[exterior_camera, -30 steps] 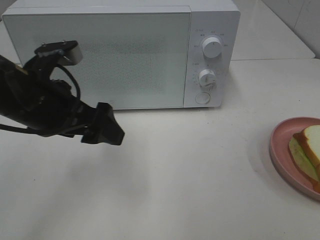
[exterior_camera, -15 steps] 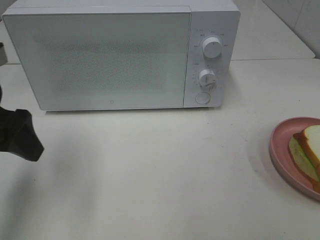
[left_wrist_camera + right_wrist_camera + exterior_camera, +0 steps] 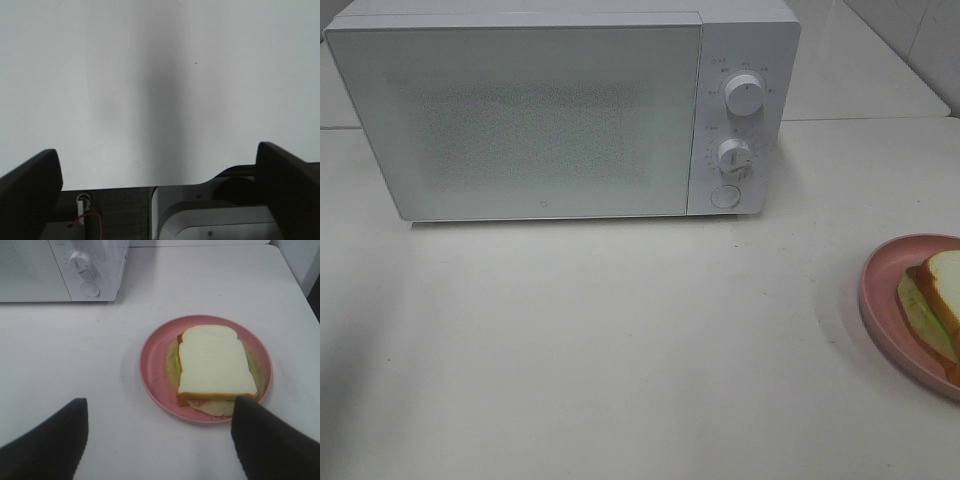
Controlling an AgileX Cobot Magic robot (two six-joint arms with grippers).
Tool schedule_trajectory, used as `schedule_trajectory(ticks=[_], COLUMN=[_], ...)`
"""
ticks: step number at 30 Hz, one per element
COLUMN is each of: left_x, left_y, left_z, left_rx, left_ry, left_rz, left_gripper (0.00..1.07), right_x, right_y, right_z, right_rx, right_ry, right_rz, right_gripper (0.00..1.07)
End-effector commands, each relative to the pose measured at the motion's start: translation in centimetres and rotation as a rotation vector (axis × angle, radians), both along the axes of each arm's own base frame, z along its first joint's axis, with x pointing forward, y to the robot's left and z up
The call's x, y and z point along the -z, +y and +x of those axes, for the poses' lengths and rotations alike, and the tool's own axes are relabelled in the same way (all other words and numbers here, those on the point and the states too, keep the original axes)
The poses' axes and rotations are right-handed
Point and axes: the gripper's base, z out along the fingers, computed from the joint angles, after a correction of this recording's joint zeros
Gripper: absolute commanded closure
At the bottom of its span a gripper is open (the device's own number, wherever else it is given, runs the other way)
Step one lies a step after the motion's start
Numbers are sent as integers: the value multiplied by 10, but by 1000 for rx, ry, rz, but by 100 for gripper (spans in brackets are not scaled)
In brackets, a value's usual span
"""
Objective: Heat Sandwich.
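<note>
- Left tool (image 3: 160,165) with its dark fingers (image 3: 30,190) spread wide, nothing between them, looking down on bare white surface (image 3: 160,75) with a soft shadow band running across it; it does not show in the high view.
- Right tool (image 3: 160,435) parted too, empty, its two black fingers (image 3: 45,440) hovering apart over the surface just short of the plate, touching nothing; it is likewise outside the high view.
- Biggest thing out there: the white microwave (image 3: 560,110) sits along the far edge of the surface, door shut, two round knobs (image 3: 745,95) stacked on its control panel with a round button (image 3: 725,196) beneath them.
- Over at the right edge of the surface sits the round pink plate (image 3: 876,290), partly cut off in the high view, well apart from the microwave.
- On that plate lies the sandwich (image 3: 215,362), flat, white top slice up, orange-brown crust around it and pale yellow-green filling peeking out along the sides; the right tool's near finger sits just beside its corner in the wrist view, not touching.
</note>
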Motion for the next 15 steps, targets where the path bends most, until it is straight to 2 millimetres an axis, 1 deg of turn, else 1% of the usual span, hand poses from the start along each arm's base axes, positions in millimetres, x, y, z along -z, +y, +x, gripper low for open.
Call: schedule_trajectory(ticks=[1, 2, 3, 4, 6, 7, 8, 9, 10, 11, 12, 13, 15], left_x=[-12, -12, -16, -23, -27, -27, -28, -30, -30, -30, -29, -25, -17], left_y=[5, 5, 5, 5, 6, 6, 6, 7, 7, 7, 6, 6, 6], left_z=[-19, -19, -25, -38, -51, -51, -58, -74, -82, -82, -89, -101, -110], left_rx=[-33, -33, -33, -35, -36, -36, -37, -34, -26, -26, -19, -19, -20], left_ry=[-51, -51, -78, -136, -187, -187, -210, -271, -299, -299, -326, -370, -394], left_rz=[41, 41, 46, 53, 63, 63, 68, 82, 89, 89, 94, 94, 89], left_gripper=[6, 6, 6, 6, 6, 6, 6, 6, 6, 6, 6, 6, 6], right_x=[-1, -1, -1, -1, -1, -1, -1, -1, -1, -1, -1, -1, -1], right_y=[0, 0, 0, 0, 0, 0, 0, 0, 0, 0, 0, 0, 0], right_z=[-3, -3, -3, -3, -3, -3, -3, -3, -3, -3, -3, -3, -3], right_rx=[5, 5, 5, 5, 5, 5, 5, 5, 5, 5, 5, 5, 5], right_ry=[-38, -38, -38, -38, -38, -38, -38, -38, -38, -38, -38, -38, -38], right_rz=[-1, -1, -1, -1, -1, -1, -1, -1, -1, -1, -1, -1, -1], right_gripper=[31, 31, 31, 31, 31, 31, 31, 31, 31, 31, 31, 31, 31])
